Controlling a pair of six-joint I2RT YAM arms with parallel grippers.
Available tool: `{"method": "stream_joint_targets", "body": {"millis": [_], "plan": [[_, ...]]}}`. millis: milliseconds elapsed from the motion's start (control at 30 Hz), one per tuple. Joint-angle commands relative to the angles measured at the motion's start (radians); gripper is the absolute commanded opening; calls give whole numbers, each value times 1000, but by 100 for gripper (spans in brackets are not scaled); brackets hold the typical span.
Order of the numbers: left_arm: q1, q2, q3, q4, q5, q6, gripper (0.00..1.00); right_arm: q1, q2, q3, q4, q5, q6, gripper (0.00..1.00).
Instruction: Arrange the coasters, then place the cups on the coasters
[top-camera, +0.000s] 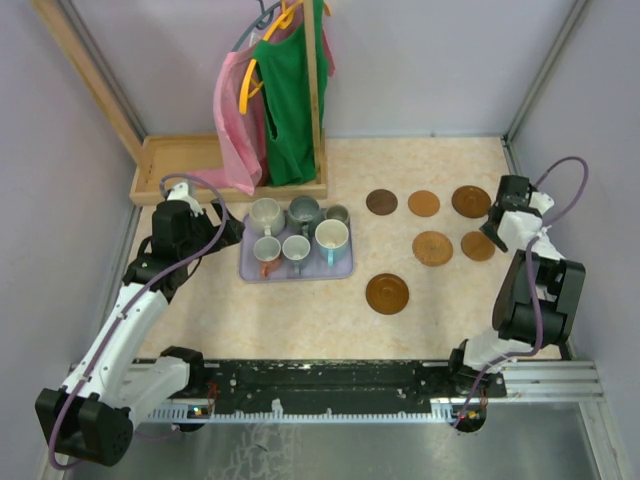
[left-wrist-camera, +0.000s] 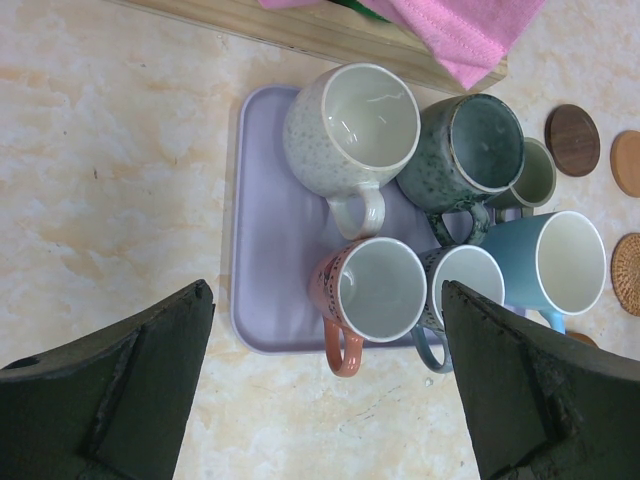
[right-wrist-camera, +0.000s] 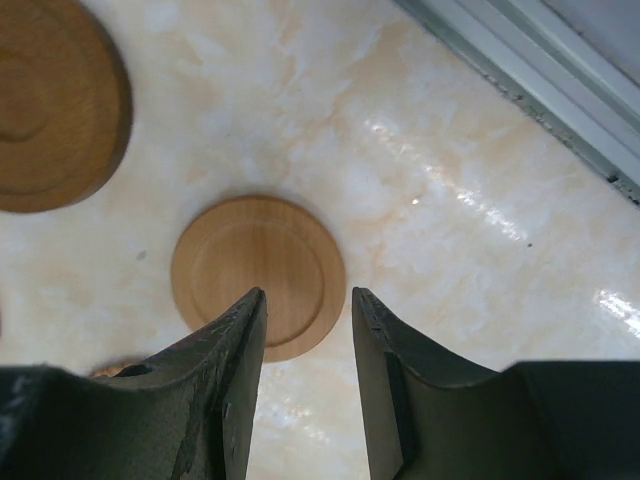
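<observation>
The tray (left-wrist-camera: 262, 250) looks like smooth, matt lavender plastic. The cups (left-wrist-camera: 380, 290) on it are glazed ceramic, glossy inside and mostly speckled outside. Right of the tray, the coasters (top-camera: 387, 293) look like turned wood with a satin finish and faint rings; one has a woven-looking texture. Under the tray, the table (top-camera: 290, 315) has a polished, marble-patterned top. Behind the tray, a bare wooden rack (top-camera: 190, 160) carries soft pink and green cloth (top-camera: 285, 110).

Six cups (top-camera: 332, 240) stood on the one tray (left-wrist-camera: 268, 240). Six coasters (top-camera: 387, 294) lay right of the tray. Behind the tray two garments (top-camera: 290, 110), one pink, one green, hung on one rack (top-camera: 180, 160). Two arms (top-camera: 130, 315) stood either side of it.
</observation>
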Motion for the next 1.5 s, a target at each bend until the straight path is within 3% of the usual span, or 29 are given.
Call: {"method": "stream_joint_targets", "body": {"millis": [0,467,1000,1267,1467], "plan": [[-6,-6,33,8,3,5,100,84,-66,50,-10,17,15,41],[-9,20,33,6,17,14,100,463,-156,17,-44,18,-18,41],[-54,145,139,-10,-119,58,100,699,-264,-147,27,-77,-77,41],[-94,178,175,-47,-162,35,100,777,-371,-205,2,-145,-87,41],[-110,197,150,-6,-139,51,100,892,-350,-197,-50,-117,-34,41]]}}
